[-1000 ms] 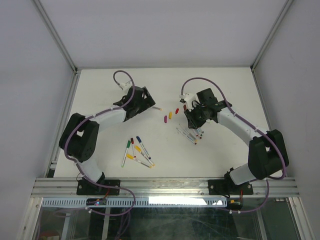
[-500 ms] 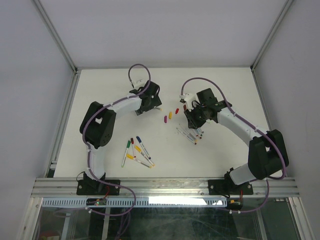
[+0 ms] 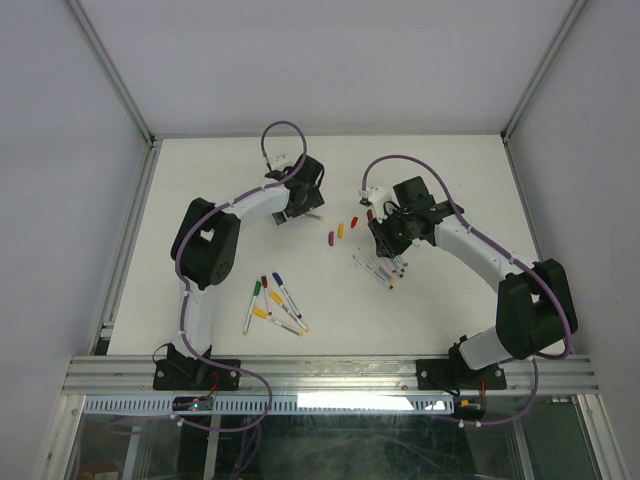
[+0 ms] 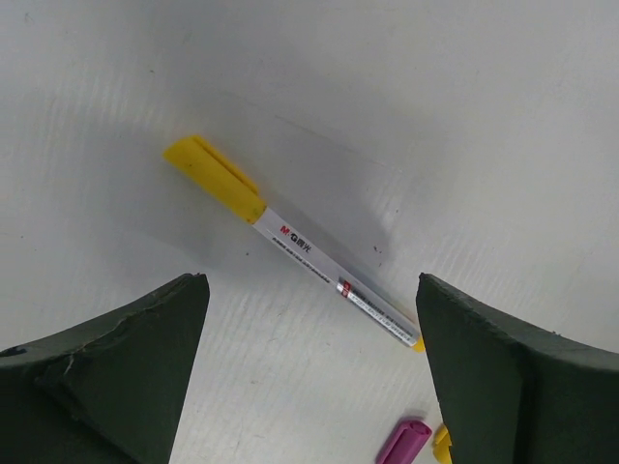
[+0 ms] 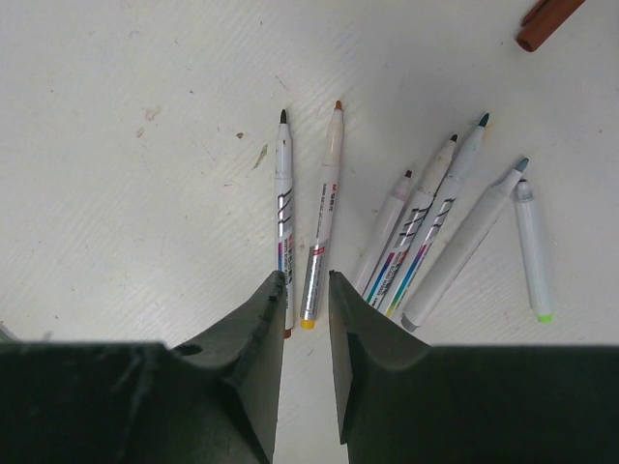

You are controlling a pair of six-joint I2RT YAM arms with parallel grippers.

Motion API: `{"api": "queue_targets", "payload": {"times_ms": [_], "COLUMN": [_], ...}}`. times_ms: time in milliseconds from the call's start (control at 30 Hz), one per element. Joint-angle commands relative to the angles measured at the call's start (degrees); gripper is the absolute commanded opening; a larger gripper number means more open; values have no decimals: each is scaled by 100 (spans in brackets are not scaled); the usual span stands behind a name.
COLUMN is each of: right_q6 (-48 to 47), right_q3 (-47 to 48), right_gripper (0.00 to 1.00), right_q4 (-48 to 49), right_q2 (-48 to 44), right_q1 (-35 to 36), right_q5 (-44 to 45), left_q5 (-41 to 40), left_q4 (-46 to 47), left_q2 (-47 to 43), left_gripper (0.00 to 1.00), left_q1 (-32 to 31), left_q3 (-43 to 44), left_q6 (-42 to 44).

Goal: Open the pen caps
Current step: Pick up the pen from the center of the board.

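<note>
A pen with a yellow cap [image 4: 213, 177] and a white-grey barrel [image 4: 329, 280] lies on the table below my left gripper [image 4: 311, 282]. That gripper is open wide and straddles the barrel without touching it. Loose pen caps lie in a row between the arms: purple [image 3: 331, 238], yellow [image 3: 340, 230], red [image 3: 354, 222] and dark red [image 3: 369, 213]. My right gripper [image 5: 305, 278] hovers over several uncapped pens [image 5: 426, 232]. Its jaws stand narrowly apart with nothing held. In the top view the left gripper [image 3: 305, 208] is left of the caps and the right gripper [image 3: 388, 238] right of them.
Several capped pens [image 3: 275, 305] lie fanned out near the front, between the arm bases. The uncapped pens [image 3: 380, 268] lie in front of the right gripper. A raised frame borders the white table [image 3: 450, 170] on all sides.
The left arm has lowered its gripper towards the yellow-capped pen. Its jaws have narrowed very slightly. The right arm has not moved.
</note>
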Motion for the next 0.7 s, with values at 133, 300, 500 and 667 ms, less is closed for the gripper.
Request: {"api": "queue_targets", "payload": {"times_ms": [133, 300, 500, 667], "right_q6": [-69, -69, -69, -69], "right_q3": [3, 3, 1, 2], "right_gripper": [27, 27, 27, 27], "right_q4": [210, 214, 214, 209], "right_q2": [-197, -196, -219, -216], "right_q1": [-30, -34, -32, -34], "right_q5": [-125, -132, -141, -150], "left_q5": [-99, -48, -20, -53], "left_q4": [-61, -65, -68, -69], "left_q2": [46, 100, 140, 104], "left_gripper": [78, 69, 63, 60], "left_q1": [4, 4, 4, 4], "left_q3": [200, 201, 189, 165], "left_q6": [363, 504, 684, 772]}}
